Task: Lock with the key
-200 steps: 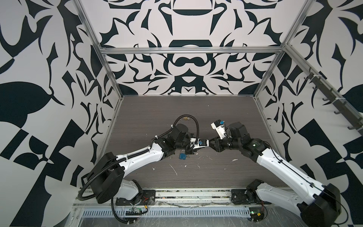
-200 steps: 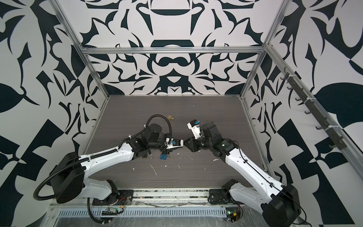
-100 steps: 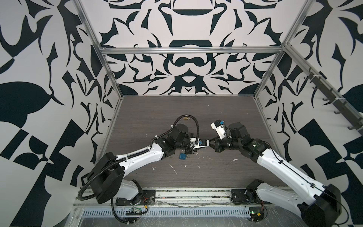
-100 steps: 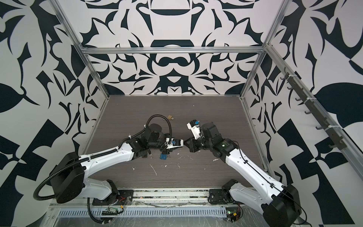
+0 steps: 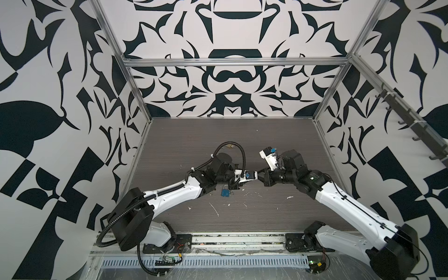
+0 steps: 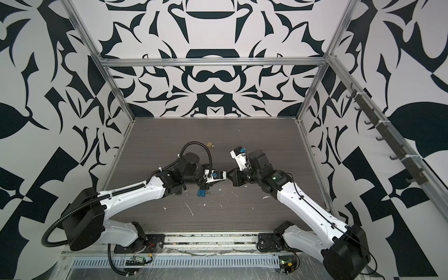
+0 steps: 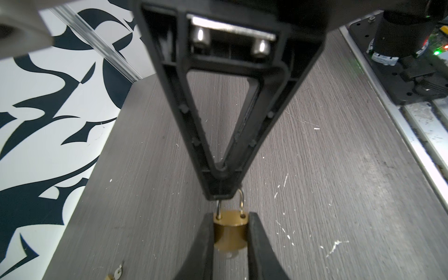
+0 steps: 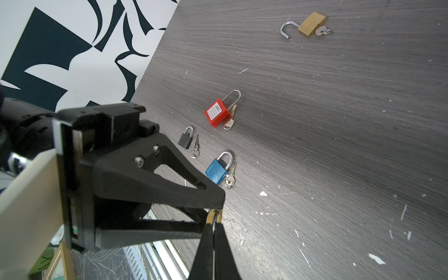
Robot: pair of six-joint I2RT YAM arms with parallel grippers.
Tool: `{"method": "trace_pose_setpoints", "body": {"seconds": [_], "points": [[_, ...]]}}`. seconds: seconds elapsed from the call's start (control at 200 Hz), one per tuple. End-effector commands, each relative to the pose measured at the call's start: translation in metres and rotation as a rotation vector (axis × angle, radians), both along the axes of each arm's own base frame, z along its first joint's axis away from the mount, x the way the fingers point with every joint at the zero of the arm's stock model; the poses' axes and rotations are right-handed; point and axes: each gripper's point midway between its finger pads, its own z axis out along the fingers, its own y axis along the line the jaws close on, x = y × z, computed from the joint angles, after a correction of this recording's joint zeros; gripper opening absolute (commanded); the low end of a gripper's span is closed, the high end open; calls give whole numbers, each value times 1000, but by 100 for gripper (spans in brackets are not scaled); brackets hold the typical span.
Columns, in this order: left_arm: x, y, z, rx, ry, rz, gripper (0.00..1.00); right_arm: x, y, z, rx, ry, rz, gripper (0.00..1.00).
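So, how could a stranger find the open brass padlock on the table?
On the dark table, the red padlock, black padlock and blue padlock lie close together. The brass padlock lies alone, well apart from them; only its shackle is swung open.

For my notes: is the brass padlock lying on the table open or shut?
Open: the brass padlock has its steel shackle swung out, end free.

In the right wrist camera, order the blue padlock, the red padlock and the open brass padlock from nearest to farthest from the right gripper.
Measured from the right gripper:
1. Blue padlock: nearest, lying on the table just ahead of the gripper.
2. Red padlock: farther out, beyond the blue one.
3. Open brass padlock: farthest, well past both and off to one side.
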Motion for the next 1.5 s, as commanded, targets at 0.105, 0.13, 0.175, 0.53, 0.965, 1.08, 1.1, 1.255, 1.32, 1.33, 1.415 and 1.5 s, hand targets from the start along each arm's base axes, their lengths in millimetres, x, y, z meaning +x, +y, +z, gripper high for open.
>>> {"method": "trace_pose_setpoints", "body": {"seconds": [0.105,0.13,0.175,0.53,0.965,1.08,1.1,1.255,1.32,1.33,1.415,1.5], "points": [[9,-6,22,-82,-100,14,0,1,6,4,27,15,6,6],[9,-5,22,-82,-102,13,0,1,7,4,28,16,6,6],[9,-5,22,-82,-103,13,0,2,6,4,30,16,4,5],[14,-5,25,-110,-197,39,0,7,9,1,50,57,-36,0],[18,-16,42,-157,-289,64,0,15,7,-7,62,105,-109,0],[14,-20,52,-184,-283,51,0,16,7,-13,58,112,-114,0],[14,-21,55,-191,-281,49,0,16,7,-14,56,113,-115,0],[8,-25,73,-241,-264,21,0,17,8,-24,47,126,-116,0],[5,-26,80,-259,-264,10,0,17,8,-29,41,135,-115,0],[5,-26,81,-261,-263,9,0,17,8,-30,40,135,-115,0],[3,-27,89,-279,-264,-7,0,16,8,-35,33,141,-113,0],[1,-29,96,-295,-263,-18,0,16,9,-39,31,148,-109,0]]}}
